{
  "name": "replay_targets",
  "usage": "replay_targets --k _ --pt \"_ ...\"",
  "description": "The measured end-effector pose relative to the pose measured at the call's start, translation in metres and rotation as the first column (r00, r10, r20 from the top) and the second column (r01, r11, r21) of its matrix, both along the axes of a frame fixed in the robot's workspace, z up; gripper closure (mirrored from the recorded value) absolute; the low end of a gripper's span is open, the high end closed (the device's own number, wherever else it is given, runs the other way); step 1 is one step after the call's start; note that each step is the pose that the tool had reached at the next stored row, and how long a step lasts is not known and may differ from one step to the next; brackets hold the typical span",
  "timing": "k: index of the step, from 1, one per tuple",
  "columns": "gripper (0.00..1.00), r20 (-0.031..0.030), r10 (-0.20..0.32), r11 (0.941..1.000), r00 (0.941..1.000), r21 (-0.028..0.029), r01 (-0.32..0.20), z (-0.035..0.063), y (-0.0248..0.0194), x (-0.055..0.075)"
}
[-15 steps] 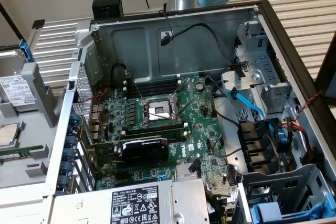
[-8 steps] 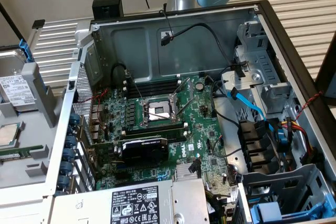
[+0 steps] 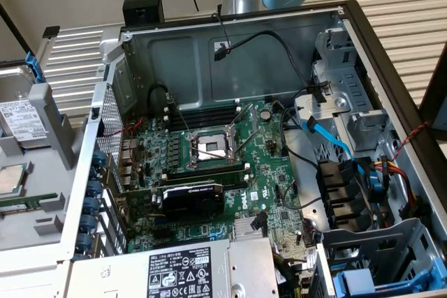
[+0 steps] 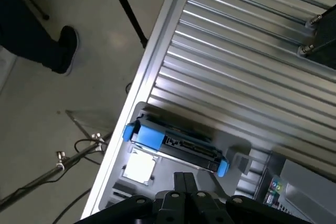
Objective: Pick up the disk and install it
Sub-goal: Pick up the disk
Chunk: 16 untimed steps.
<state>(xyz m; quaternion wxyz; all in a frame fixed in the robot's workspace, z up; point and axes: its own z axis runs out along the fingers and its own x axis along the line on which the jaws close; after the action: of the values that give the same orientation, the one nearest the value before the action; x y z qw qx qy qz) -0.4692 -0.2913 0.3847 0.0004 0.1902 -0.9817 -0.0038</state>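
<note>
Gripper (image 4: 187,178) shut and empty, disk (image 4: 176,145) lying ahead of it.
The 2 fingers are seen pressed together with nothing gripped. The disk is clipped in its blue carrier (image 4: 143,134), just beside 1 square processor chip (image 4: 140,167), at the edge of the ribbed metal table (image 4: 236,66). In the exterior view the disk (image 3: 21,120) is noted on a grey tray (image 3: 49,123) at that view's left, outside the open computer case (image 3: 181,61).
</note>
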Motion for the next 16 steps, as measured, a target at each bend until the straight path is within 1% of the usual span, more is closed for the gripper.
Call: replay_targets --k 2,4,8,9,12,14,16 --pt "0.89 0.0001 0.036 0.9994 0.9994 0.0 -0.036 0.0 0.0 0.0" --pt "0.89 0.0001 0.073 0.9973 0.9973 0.0 -0.073 -0.0001 0.0 0.0" --pt "0.89 0.0001 0.145 0.9895 0.9895 0.0001 -0.145 -0.0001 0.0 0.0" --pt "0.89 0.0001 0.162 0.9868 0.9868 0.0001 -0.162 -0.0001 0.0 0.0" --pt "0.89 0.0001 0.216 0.9764 0.9764 0.0 -0.216 -0.0001 0.0 0.0" --pt "0.89 0.0001 0.252 0.9678 0.9678 0.0001 -0.252 -0.0001 0.0 0.0" --pt "0.89 0.0001 0.287 0.9579 0.9579 0.0001 -0.287 -0.0001 0.0 0.0"
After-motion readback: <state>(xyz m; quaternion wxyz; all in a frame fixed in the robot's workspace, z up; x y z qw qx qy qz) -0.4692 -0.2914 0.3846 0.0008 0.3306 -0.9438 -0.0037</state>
